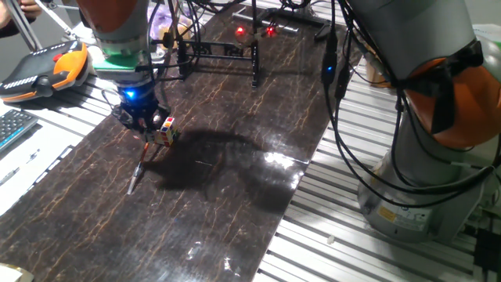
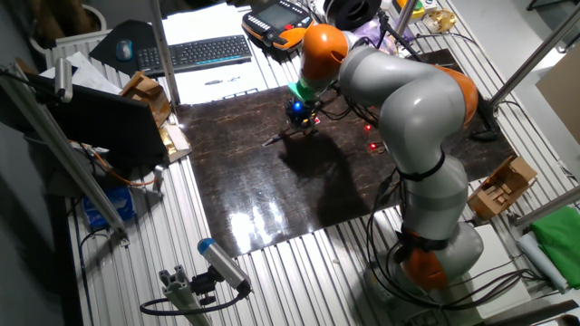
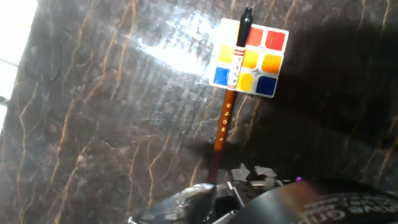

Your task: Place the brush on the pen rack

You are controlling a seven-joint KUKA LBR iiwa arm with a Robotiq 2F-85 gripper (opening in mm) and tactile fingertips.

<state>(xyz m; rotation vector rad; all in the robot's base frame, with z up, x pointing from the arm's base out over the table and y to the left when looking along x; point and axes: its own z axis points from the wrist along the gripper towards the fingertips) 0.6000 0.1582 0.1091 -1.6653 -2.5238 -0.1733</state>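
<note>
Orange-brown brush (image 1: 140,166) gripped (tilted), claw (image 1: 144,130) low, beside cube (image 1: 165,131)

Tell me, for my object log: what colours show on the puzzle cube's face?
Puzzle cube: red, orange, yellow, blue and white squares, clearest in the hand view.

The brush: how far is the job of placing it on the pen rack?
Done: the pincer looks shut on the brush, which hangs tilted, its low end near or on the table beside the puzzle cube. In hand: letting go of it. Left: carrying it to the pen rack, which stands far off, bare, and laying it there.
</note>
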